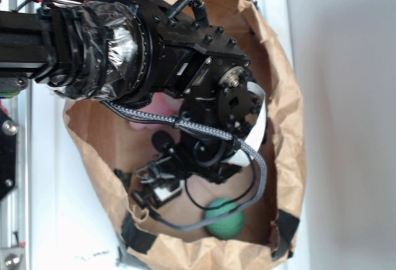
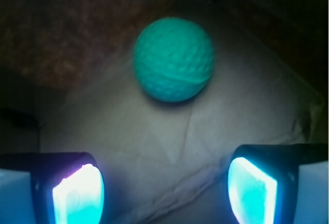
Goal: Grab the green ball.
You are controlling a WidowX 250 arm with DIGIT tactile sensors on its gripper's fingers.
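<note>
My gripper is open: two pads w/ a wide gap, nothing btwn them. Left pad sits bottom-left of the wrist view, the other bottom-right, both glowing pale blue-white. The green ball lies ahead of the jaws, well clear of both pads, roughly on the centre line btwn them, maybe a touch toward the right pad. No contact w/ either. It rests on creased brown paper, the floor of a paper bag, and its dimpled surface w/ a seam line is plain to see.

In the exterior view my arm reaches down into the bag's open mouth & hides most of the inside. The ball shows partly near the bag's lower rim, w/ a braided cable looping past it. Something pink peeks out behind my wrist; too hidden to say more.
</note>
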